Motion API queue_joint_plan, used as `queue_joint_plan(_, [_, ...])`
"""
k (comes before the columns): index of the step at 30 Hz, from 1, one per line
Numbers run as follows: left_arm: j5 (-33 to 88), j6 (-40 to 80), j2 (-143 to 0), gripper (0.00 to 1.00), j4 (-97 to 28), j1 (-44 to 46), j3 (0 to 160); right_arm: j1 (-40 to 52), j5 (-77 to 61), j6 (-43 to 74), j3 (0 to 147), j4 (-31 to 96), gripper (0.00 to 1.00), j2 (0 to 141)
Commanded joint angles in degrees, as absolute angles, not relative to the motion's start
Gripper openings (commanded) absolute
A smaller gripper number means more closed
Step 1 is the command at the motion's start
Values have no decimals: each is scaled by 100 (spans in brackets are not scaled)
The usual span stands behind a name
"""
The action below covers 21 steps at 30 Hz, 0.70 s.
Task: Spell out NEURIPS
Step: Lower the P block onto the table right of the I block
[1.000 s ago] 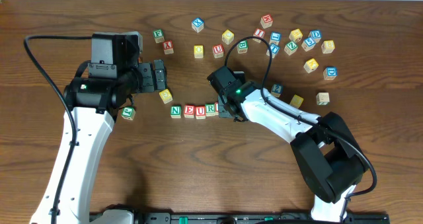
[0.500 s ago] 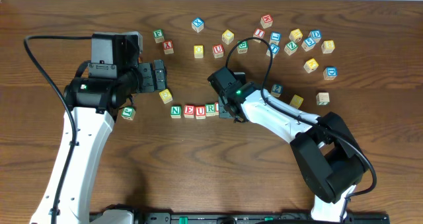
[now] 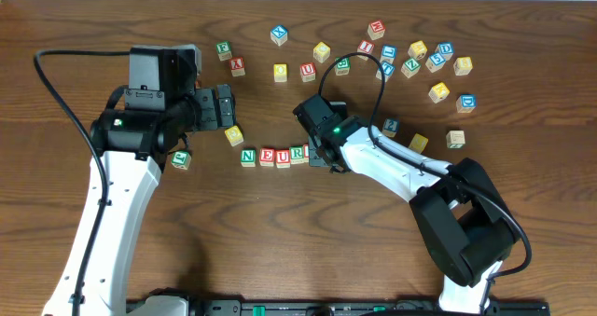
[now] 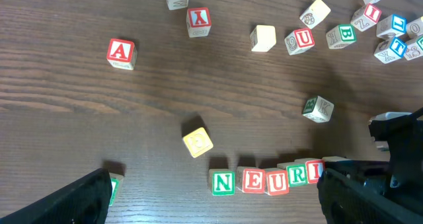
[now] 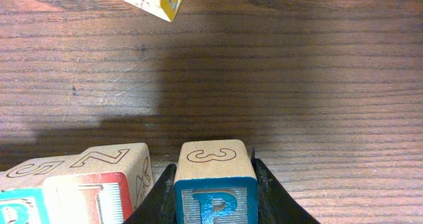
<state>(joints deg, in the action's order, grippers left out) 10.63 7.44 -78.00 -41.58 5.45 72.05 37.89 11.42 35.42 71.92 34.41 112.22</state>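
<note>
Jaws of the right end effector (image 5: 215, 192) are clamped on a pale wooden cube with a blue P face (image 5: 215, 171). It is set just beside the right end of a row of lettered wooden cubes reading N, E, U, R, I (image 3: 275, 156) on the brown wooden worktop (image 3: 280, 241). Farther left, the left end effector (image 3: 226, 106) is spread wide apart, near a yellow wooden cube (image 3: 234, 135).

The row of cubes (image 4: 276, 180) reads N, E, U, R, I. The P cube (image 5: 215, 184) shows a blue P, with 3 on top. The A cube (image 4: 121, 52) bears a red A.
</note>
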Motion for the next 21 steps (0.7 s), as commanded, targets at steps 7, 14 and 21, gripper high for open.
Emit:
queue_joint_plan(7, [1096, 711, -7747, 98, -4156, 537, 7336, 3835, 1258, 3618, 7137, 3395, 35, 11091])
queue_joint_plan(14, [1096, 711, -7747, 98, -4158, 537, 7336, 3835, 1256, 3616, 7137, 3378, 43, 11091])
queue_joint_plan(21, [1096, 711, -7747, 98, -4158, 537, 7336, 3835, 1256, 3618, 7137, 3378, 34, 11091])
